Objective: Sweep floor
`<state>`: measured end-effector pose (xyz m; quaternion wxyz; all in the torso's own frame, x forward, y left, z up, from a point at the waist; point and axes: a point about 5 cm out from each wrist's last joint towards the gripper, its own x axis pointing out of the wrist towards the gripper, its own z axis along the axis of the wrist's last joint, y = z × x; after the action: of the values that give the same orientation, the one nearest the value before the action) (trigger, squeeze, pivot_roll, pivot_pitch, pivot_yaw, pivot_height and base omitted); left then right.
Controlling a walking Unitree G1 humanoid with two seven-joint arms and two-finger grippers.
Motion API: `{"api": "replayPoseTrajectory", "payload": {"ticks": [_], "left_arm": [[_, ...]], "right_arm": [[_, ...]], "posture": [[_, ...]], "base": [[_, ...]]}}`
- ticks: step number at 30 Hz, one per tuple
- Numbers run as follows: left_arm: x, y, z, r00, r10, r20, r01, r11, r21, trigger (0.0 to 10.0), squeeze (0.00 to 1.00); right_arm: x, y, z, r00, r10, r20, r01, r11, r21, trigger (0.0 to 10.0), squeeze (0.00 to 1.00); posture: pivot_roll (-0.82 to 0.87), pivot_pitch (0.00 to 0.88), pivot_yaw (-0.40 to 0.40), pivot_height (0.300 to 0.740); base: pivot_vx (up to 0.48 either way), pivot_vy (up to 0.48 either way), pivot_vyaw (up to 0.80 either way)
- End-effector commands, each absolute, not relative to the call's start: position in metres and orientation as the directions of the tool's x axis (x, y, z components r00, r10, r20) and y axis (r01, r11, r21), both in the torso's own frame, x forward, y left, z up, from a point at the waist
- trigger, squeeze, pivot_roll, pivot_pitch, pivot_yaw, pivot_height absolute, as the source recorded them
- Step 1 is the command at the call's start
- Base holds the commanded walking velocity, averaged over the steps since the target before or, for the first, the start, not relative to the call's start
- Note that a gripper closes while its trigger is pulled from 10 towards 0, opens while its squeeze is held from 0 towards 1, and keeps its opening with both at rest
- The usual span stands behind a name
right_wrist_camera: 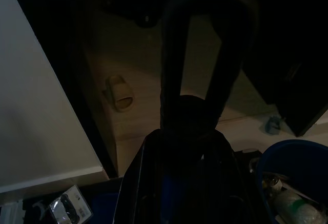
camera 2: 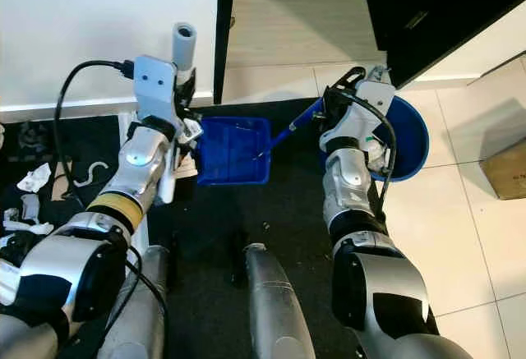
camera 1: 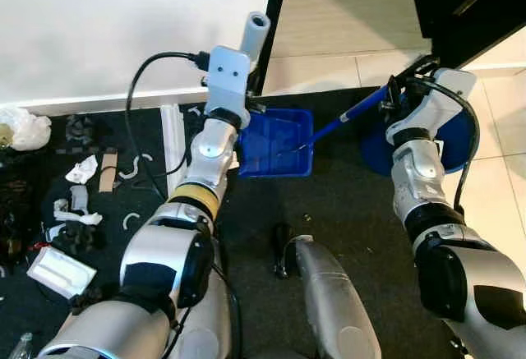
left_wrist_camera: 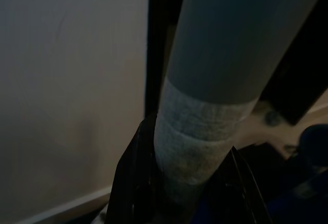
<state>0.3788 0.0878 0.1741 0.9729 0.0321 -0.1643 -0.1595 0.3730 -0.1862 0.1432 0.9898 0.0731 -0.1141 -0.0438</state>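
Left gripper has its jaws pinching the grey broom handle; right gripper jaws clamp the blue handle of the dustpan.

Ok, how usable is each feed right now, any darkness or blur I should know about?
Both eye views are bright and sharp: the blue dustpan and litter on the dark mat read clearly. Left wrist view is dim, with the grey handle close up and soft. Right wrist view is very dark; the black loop handle is a silhouette, the blue bin barely lit.
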Motion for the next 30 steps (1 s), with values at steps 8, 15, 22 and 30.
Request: {"api": "replayPoseTrajectory", "payload": {"ticks": [8, 15, 22, 30], "left_arm": [[0.365, 0.034, 0.210, 0.814, -0.311, 0.490, 0.421, 0.898, -0.130, 10.0, 0.00], [0.362, 0.039, 0.247, 0.683, -0.447, 0.577, 0.524, 0.851, 0.037, 10.0, 0.00], [0.361, 0.088, 0.242, 0.679, -0.563, 0.471, 0.523, 0.821, 0.229, 10.0, 0.00], [0.370, 0.162, 0.260, 0.775, -0.449, 0.445, 0.312, 0.883, 0.350, 10.0, 0.00]], "right_arm": [[0.361, -0.194, 0.111, 0.985, -0.146, 0.087, 0.130, 0.976, 0.174, 10.0, 0.00], [0.361, -0.186, 0.108, 0.989, -0.130, 0.077, 0.113, 0.975, 0.191, 10.0, 0.00], [0.361, -0.182, 0.107, 0.992, -0.104, 0.075, 0.086, 0.975, 0.206, 10.0, 0.00], [0.359, -0.181, 0.102, 0.996, -0.071, 0.058, 0.057, 0.974, 0.221, 10.0, 0.00]], "posture": [[0.05, 0.440, -0.125, 0.740], [0.06, 0.439, -0.119, 0.740], [0.06, 0.435, -0.114, 0.740], [0.06, 0.441, -0.120, 0.740]], "base": [[0.000, 0.000, 0.00], [0.000, 0.000, 0.00], [0.000, 0.000, 0.00], [0.000, 0.000, 0.00]]}}
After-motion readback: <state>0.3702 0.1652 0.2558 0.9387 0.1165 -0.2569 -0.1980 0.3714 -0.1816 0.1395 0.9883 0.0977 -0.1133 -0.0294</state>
